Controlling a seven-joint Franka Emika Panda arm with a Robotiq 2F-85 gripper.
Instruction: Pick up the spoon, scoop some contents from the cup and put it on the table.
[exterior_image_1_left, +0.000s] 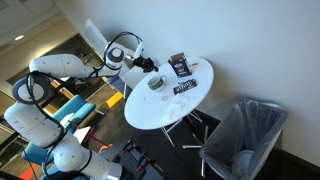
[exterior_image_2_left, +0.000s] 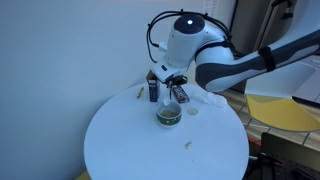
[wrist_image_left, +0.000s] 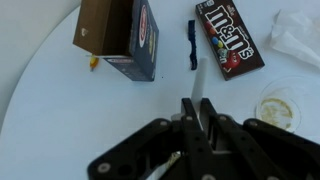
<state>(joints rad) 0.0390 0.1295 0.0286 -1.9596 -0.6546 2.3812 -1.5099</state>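
Observation:
My gripper (wrist_image_left: 198, 108) is shut on a white spoon (wrist_image_left: 201, 78), whose end sticks out past the fingertips in the wrist view. The small pale cup (wrist_image_left: 279, 106) with brownish contents sits on the round white table (wrist_image_left: 60, 110), below the gripper. In both exterior views the gripper (exterior_image_2_left: 173, 93) (exterior_image_1_left: 149, 66) hangs just above the cup (exterior_image_2_left: 169, 116) (exterior_image_1_left: 157, 84), with the spoon tip pointing down toward it. Whether the spoon touches the contents is hidden.
An upright dark box (wrist_image_left: 122, 36) (exterior_image_2_left: 153, 88) and a flat dark M&M's packet (wrist_image_left: 231, 38) (exterior_image_1_left: 186, 87) lie behind the cup. A crumpled white tissue (wrist_image_left: 297, 35) lies nearby. Small crumbs (exterior_image_2_left: 187, 145) lie on the table. A trash can (exterior_image_1_left: 246, 133) stands beside it.

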